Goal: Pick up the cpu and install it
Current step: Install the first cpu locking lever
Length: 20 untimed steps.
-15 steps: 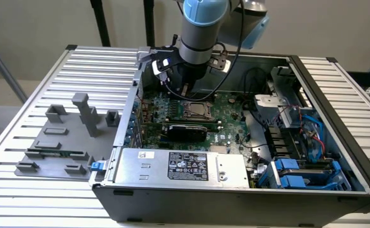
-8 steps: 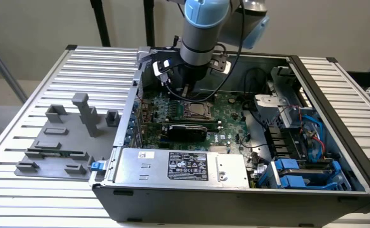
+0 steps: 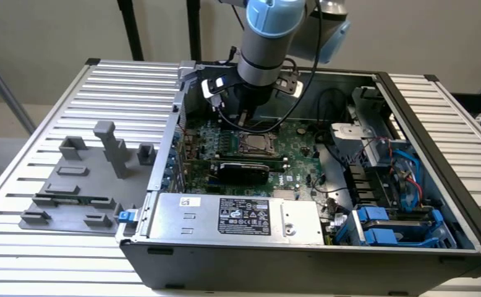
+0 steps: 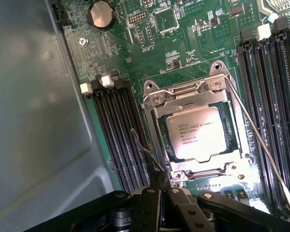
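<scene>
Wrist view: we find the black two-finger tool (image 4: 160, 182) with its fingertips closed to a narrow point and nothing held between them. The flat, square, silvery-beige cpu (image 4: 195, 133) lies free of the tool. It sits flat in the socket, bordered on all four sides by the bright metal socket frame (image 4: 157, 99) on the green motherboard (image 4: 150, 63).

The cpu lies just ahead of the fingertips, slightly to one side of the line along which they point. The nearest edge of the frame lies between tip and chip, and no contact shows. The cpu is close to square, so it has no marked long axis. Its edges run parallel to the black memory slots (image 4: 121, 135) flanking the socket.

A thin wire lever (image 4: 261, 145) stands off beside the frame; we cannot tell whether the frame is latched.

Exterior view: the arm reaches down into the open grey computer case (image 3: 306, 260) on the slatted metal table (image 3: 100, 93), with the tool just above the socket. We judge the chip placed in its seat.
</scene>
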Tool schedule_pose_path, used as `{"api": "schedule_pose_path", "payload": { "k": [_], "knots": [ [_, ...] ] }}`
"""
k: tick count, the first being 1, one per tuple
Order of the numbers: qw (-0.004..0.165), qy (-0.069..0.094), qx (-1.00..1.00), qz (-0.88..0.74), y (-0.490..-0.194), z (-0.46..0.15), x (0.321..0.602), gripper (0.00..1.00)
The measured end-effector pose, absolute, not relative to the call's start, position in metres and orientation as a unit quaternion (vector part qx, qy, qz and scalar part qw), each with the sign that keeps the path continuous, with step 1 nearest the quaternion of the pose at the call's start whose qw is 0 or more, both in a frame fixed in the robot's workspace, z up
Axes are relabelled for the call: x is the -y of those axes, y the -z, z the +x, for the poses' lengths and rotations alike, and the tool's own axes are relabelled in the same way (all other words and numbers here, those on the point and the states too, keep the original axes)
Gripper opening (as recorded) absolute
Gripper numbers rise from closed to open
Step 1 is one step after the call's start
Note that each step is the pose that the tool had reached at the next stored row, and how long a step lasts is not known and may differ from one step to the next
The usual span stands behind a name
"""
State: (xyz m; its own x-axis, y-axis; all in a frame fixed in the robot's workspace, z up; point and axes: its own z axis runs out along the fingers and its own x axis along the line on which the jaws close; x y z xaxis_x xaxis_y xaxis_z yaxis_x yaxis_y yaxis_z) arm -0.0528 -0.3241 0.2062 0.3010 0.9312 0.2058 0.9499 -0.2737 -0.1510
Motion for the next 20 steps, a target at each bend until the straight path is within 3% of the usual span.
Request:
{"api": "schedule_pose_path", "payload": {
  "k": [20],
  "knots": [
    [0.128,0.039,0.566,-0.813,-0.2038,-0.0482,0.3241,0.11]
  ]
}}
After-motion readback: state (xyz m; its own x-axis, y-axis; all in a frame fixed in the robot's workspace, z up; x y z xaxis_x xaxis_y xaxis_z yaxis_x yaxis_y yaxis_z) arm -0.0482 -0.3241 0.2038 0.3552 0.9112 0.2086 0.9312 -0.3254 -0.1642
